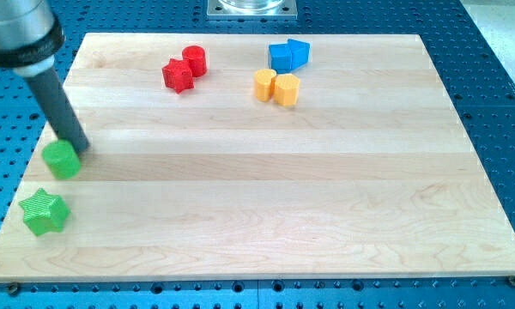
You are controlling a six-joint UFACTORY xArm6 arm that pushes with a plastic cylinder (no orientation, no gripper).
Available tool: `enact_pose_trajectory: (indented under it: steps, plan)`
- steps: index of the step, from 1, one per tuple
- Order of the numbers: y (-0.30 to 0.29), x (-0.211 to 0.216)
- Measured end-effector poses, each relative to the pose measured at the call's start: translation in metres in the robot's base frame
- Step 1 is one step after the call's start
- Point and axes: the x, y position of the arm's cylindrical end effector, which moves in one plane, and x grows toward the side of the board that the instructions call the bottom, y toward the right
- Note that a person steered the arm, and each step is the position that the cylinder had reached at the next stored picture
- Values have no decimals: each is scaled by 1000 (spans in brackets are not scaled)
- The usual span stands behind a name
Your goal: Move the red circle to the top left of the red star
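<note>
The red circle (195, 60) stands near the view's top, touching the red star (178, 75) at the star's upper right. My tip (75, 148) is far away at the view's left, resting against the upper right of a green circle (62, 160). The dark rod slants up to the view's top left corner.
A green star (45, 212) lies near the board's bottom left. Two blue blocks (288, 55) sit together at the top centre, with a yellow heart (264, 85) and a yellow hexagon (286, 88) just below them. The wooden board (326, 197) lies on a blue perforated table.
</note>
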Motion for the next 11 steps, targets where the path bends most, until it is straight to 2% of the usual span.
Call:
enact_pose_trajectory:
  steps: [1,2,3,4,5,6,7,8,9,10,11]
  plan:
    - [1,0]
    - [0,34]
    - [15,40]
    - [59,-55]
    - [159,-122]
    - [186,-172]
    - [158,-200]
    - [137,-200]
    - [152,-253]
    - [122,-253]
    - [123,-226]
